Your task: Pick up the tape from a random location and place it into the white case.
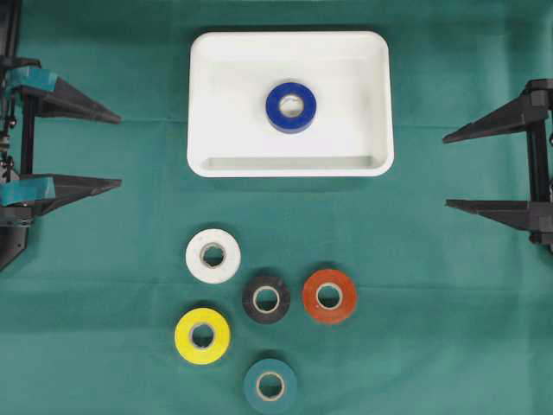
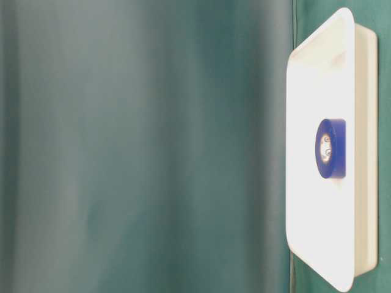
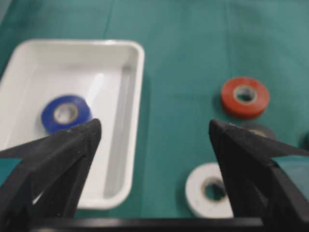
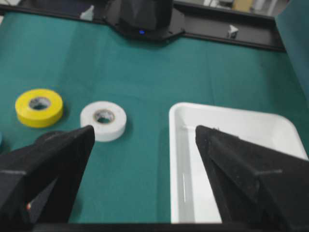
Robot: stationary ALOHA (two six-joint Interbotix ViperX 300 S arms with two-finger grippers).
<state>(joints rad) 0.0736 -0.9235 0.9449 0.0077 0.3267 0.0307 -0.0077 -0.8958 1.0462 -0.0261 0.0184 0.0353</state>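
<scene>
Green cloth covers the table (image 1: pixel 432 328). Left gripper (image 1: pixel 119 149) and right gripper (image 1: pixel 446 171) stand at opposite edges, jaws spread wide, holding and touching nothing. Between them, the white case (image 1: pixel 216 86) contains the blue tape (image 1: pixel 290 106); five other rolls lie outside, nearer the camera.

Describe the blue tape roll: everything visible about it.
The blue tape roll is a glossy, deep blue ring wound on a pale inner core with an open centre hole. It lies flat on one face, near the middle of the white case, resting on the case's floor and clear of all four walls. Nothing else touches it; neither gripper is near it. In the left wrist view it looks intact, with no loose end showing.
</scene>
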